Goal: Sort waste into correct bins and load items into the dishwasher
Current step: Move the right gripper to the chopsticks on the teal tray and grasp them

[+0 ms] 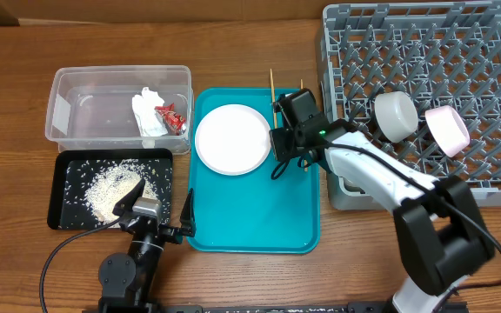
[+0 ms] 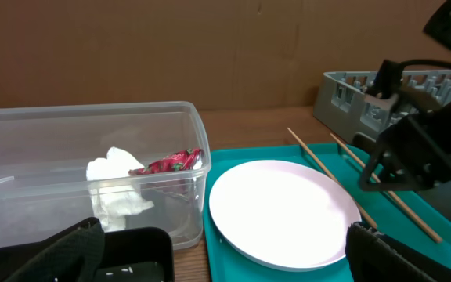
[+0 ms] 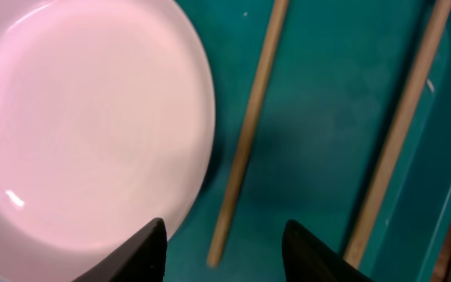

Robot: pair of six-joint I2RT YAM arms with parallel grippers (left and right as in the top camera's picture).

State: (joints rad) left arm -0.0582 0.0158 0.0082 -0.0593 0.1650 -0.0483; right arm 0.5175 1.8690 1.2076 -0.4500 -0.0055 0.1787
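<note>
A white plate (image 1: 231, 138) lies on the teal tray (image 1: 259, 217); it also shows in the left wrist view (image 2: 284, 211) and the right wrist view (image 3: 77, 133). Two wooden chopsticks (image 3: 245, 141) (image 3: 398, 133) lie on the tray right of the plate. My right gripper (image 3: 224, 235) is open, its fingers either side of the left chopstick's near end, just above the tray. A bowl (image 1: 396, 115) and a cup (image 1: 446, 128) sit in the grey dish rack (image 1: 424, 52). My left gripper (image 1: 156, 219) is open and empty at the black tray's front corner.
The clear tub (image 1: 85, 109) holds a white tissue (image 2: 116, 188) and a red-and-white wrapper (image 2: 171, 162). The black tray (image 1: 68, 187) holds loose rice (image 1: 116, 184). The right arm (image 1: 364, 169) stretches from the front right across the rack's corner.
</note>
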